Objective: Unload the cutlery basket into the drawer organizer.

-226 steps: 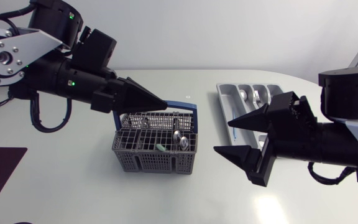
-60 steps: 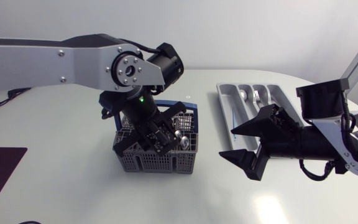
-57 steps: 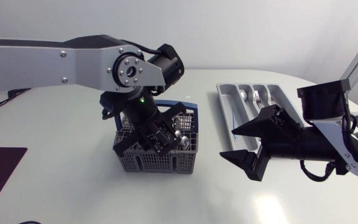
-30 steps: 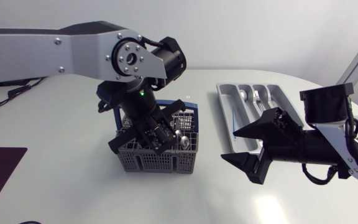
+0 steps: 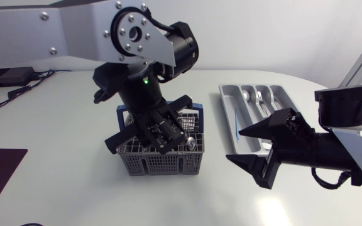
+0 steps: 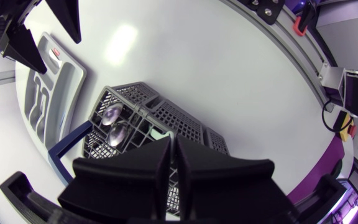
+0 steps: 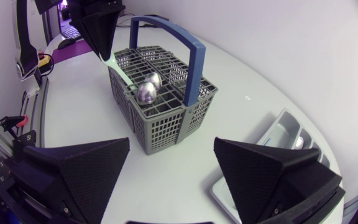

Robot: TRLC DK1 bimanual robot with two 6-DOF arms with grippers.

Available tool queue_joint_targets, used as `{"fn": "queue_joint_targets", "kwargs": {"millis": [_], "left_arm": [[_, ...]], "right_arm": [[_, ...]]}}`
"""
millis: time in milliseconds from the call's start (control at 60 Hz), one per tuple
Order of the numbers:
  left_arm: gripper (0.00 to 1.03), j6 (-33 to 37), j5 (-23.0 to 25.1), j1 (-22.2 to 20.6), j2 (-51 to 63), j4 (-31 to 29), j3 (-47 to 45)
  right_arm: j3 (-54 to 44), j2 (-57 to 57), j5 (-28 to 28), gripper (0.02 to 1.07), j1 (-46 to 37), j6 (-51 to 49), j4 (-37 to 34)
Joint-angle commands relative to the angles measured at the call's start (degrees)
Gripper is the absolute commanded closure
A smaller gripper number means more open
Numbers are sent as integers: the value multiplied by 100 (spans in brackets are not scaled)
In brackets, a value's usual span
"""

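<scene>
Over the middle of the basket, my left claw (image 6: 171, 146) points straight down. Its two fingers are pressed together on a thin pale handle (image 7: 118, 71), whose lower end sits among the grey cells. I judge the grip is taken high on that piece so it can come straight up without catching the grid. Just to the right of it, two spoons (image 7: 148, 90) stand bowls up, probably the next to go. The basket (image 5: 162, 168) sits on the white table (image 5: 74, 182), left of the tray. Its blue carrying bar (image 7: 194, 56) stands upright, so my claw has to come down beside it.

My right claw (image 5: 235, 144) hangs low between basket and tray, fingers wide apart and holding nothing. I take it to be parked clear of the lifting path. The grey tray (image 5: 226, 113) lies on the right, its slots running near to far, with a spoon and a fork already in its far end (image 5: 257, 96).

I can read no brand, label or writing anywhere.
</scene>
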Motion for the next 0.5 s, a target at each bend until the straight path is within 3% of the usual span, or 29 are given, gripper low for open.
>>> {"fn": "queue_joint_targets", "kwargs": {"millis": [0, 200, 483], "left_arm": [[100, -139, 42, -80, -217, -205, 233], [100, -333, -11, -133, -463, -583, 163], [100, -579, -81, -159, -1096, -601, -57]], "right_arm": [[-163, -134, -45, 9, -34, -58, -100], [-216, -363, -45, 9, 18, -23, -179], [-251, -732, -45, 9, 45, 47, -416]]}}
